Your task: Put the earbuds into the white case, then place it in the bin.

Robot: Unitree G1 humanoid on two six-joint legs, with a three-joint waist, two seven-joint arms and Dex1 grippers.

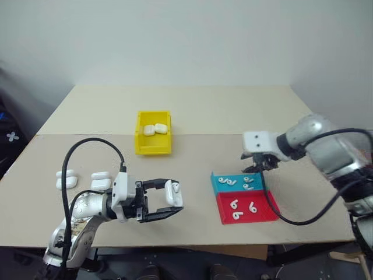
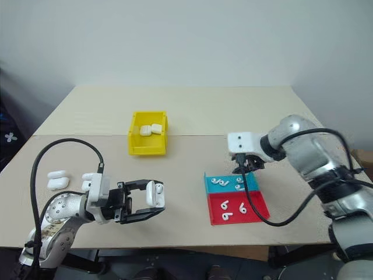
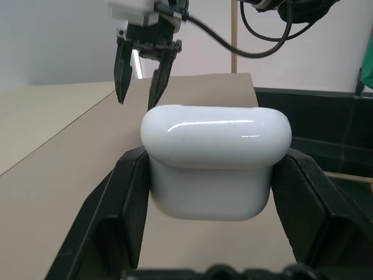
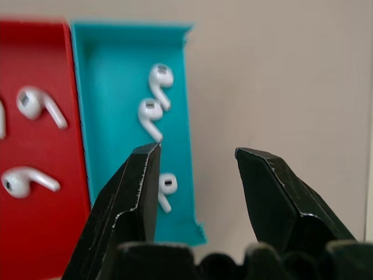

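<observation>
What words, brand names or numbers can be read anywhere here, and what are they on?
None can be read.
The white case in the left gripper is plain and glossy, with no marking.
The yellow bin, blue tray, red tray and earbuds carry no label.
The right gripper shows bare black fingers.

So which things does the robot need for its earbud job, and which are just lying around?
Needed:
- white case held open in the left gripper
- earbuds in the blue and red trays
- yellow bin
- right gripper, open above the blue tray

Just lying about:
- spare cases on the table
</observation>
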